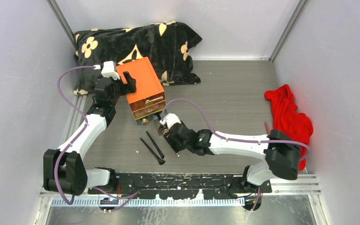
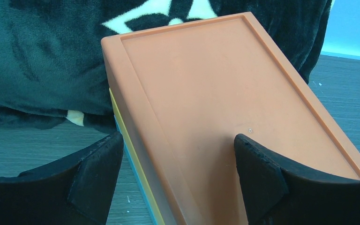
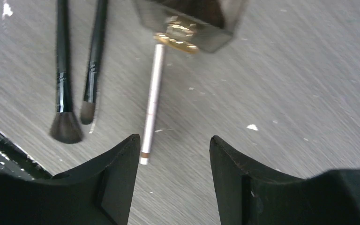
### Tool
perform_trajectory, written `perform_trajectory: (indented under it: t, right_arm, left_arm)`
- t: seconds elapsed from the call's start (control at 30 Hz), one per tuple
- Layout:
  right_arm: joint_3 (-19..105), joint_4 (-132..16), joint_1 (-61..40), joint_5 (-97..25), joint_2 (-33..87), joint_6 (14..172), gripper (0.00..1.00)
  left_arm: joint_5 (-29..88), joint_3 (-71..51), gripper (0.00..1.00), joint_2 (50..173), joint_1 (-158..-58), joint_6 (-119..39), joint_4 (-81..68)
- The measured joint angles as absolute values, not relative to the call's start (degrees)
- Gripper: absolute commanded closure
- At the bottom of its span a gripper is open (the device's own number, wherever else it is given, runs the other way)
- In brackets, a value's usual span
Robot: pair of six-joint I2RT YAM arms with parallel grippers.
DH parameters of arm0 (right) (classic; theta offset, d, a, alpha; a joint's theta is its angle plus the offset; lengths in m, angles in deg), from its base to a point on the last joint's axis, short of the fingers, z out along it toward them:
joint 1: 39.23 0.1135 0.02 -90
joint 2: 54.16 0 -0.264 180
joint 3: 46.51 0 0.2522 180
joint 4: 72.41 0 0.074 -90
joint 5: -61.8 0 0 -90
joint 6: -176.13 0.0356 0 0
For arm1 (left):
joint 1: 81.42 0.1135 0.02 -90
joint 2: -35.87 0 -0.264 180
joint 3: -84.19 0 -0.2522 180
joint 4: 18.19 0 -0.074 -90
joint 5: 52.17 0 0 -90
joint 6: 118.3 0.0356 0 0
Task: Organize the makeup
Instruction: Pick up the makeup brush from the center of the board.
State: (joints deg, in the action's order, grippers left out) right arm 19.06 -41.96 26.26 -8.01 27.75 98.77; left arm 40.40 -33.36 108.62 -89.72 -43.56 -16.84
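Two thin black-handled brushes (image 1: 152,147) lie side by side on the table in front of the orange box (image 1: 142,86); they also show in the right wrist view (image 3: 63,89), bristles toward me. A slim pale pencil (image 3: 152,101) lies below the box's lowest clear drawer (image 3: 187,18), its end just beside my right gripper's left fingertip (image 3: 126,154). My right gripper (image 3: 173,150) is open and empty, low over the table (image 1: 163,123). My left gripper (image 2: 178,154) is open astride the box's left top edge (image 1: 129,80). The pink palette is not visible.
A black flowered blanket (image 1: 136,44) lies behind the box. A red cloth (image 1: 288,115) lies at the right, a small reddish stick (image 1: 266,127) by its edge. Grey walls close in both sides; a black rail (image 1: 183,180) runs along the near edge.
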Motion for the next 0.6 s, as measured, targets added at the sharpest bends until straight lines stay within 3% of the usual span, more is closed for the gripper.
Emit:
perform_trajectory:
  t: [0.47,0.6]
  right_arm:
    - [27.9,-46.5,32.6,-11.7,42.0,100.4,0.45]
    - [30.8,-46.6,32.6,-12.8,46.4,100.5,0.51]
  left_arm:
    - [40.4,-33.1,0.14,108.9,-89.7,-43.1,-16.8]
    - [40.4,-33.1,0.14,108.9,-89.7,-43.1,-16.8]
